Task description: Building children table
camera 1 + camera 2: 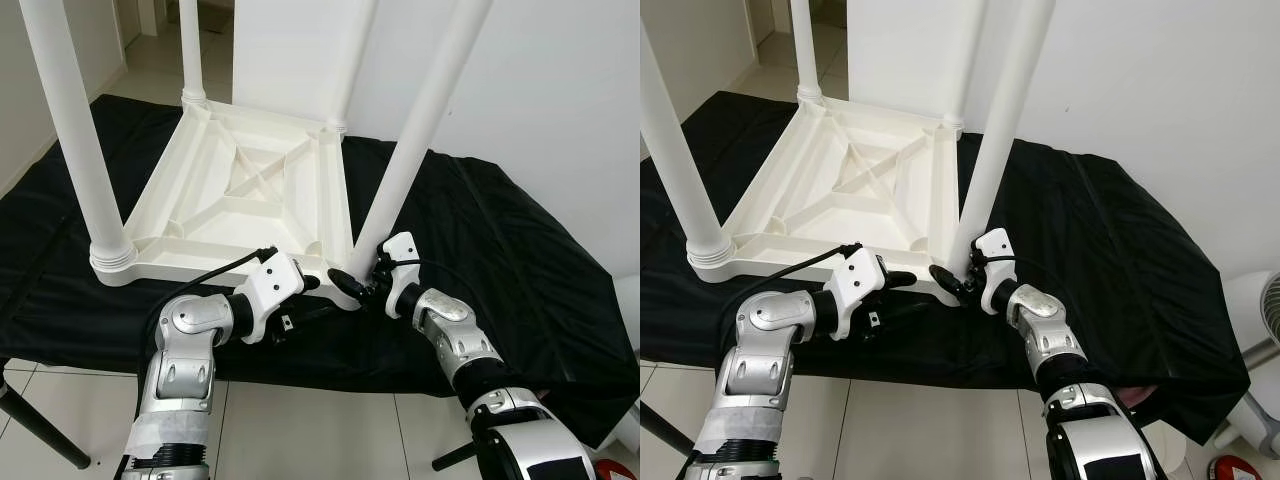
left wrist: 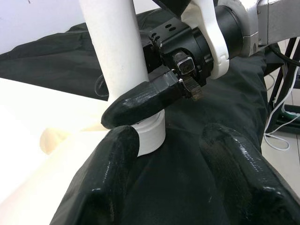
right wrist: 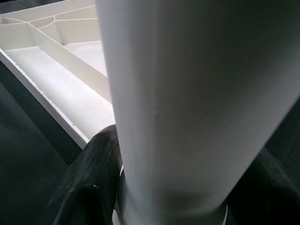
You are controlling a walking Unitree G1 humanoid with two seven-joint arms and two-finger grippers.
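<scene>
A white plastic children's table [image 1: 240,190] lies upside down on a black cloth, its legs pointing up. My right gripper [image 1: 362,283] is shut on the base of the near-right leg [image 1: 420,120], one black finger [image 2: 145,101] pressed to it just above the collar. The right wrist view has that leg [image 3: 197,93] between both fingers [image 3: 93,178]. My left gripper [image 1: 318,298] hovers low over the cloth beside the same corner. It is open, with only cloth between its fingers [image 2: 117,187].
The black cloth [image 1: 500,250] covers a work table whose front edge runs just under my forearms. Tiled floor and a black stand leg [image 1: 40,430] lie below. A white wall stands behind, and a fan [image 1: 1260,300] at the far right.
</scene>
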